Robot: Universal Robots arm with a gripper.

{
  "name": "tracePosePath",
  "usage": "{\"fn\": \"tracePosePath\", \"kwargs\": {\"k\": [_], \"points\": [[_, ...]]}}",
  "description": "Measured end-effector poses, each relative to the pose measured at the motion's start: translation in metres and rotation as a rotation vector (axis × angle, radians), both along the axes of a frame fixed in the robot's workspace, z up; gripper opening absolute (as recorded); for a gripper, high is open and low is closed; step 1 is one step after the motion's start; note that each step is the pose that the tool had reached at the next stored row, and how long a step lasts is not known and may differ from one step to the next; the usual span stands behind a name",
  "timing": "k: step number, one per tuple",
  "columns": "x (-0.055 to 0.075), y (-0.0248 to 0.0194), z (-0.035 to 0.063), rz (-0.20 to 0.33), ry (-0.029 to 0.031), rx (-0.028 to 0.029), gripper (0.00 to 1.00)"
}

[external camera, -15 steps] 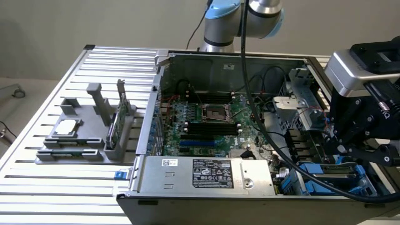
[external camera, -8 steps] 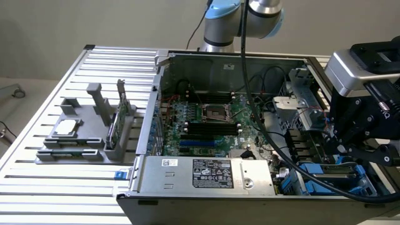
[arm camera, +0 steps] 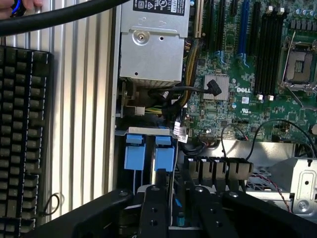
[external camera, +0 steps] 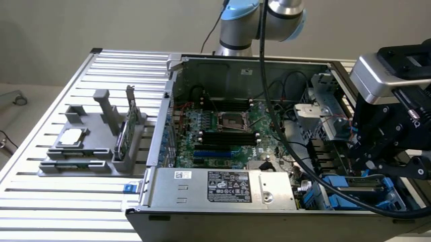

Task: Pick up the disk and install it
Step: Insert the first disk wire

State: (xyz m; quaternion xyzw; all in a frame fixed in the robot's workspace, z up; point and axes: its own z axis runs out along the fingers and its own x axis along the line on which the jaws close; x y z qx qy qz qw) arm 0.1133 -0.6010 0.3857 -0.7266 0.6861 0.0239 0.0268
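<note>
- The black two-finger gripper (external camera: 374, 164) (arm camera: 177, 198) hangs over the drive bay at the front corner of the open grey metal computer case (external camera: 249, 65), on the exterior view's right.
- Its fingers (arm camera: 153, 208) stand slightly parted with a narrow gap between them; nothing looks clamped there.
- The silver-grey rectangular disk with blue plastic rails (arm camera: 164, 158) (external camera: 340, 194) stands on edge in that bay, just beyond the fingertips, beside a second blue-railed carrier (arm camera: 133, 151).
- The step in hand looks like seating and letting go.
- To do it well, I judge, the jaws should part evenly and stay square to the rails, so neither pad drags the drive askew.
- Loose black cables (arm camera: 198, 91) near the green motherboard (arm camera: 237, 89) lie close by and could snag.
</note>
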Motion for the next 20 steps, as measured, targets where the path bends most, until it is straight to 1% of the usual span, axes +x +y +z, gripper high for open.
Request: {"fn": "tracePosePath", "kwargs": {"k": [1,2,3,20], "points": [[0.0000,0.0000,0.0000,0.000,0.0000,-0.0001,0.30],[0.0000,0.0000,-0.0001,-0.002,0.0000,-0.0013,0.30],[0.0001,0.0000,-0.0003,-0.014,0.0001,-0.0016,0.37],[0.0000,0.0000,-0.0037,-0.309,0.0003,-0.0008,0.37]]}}
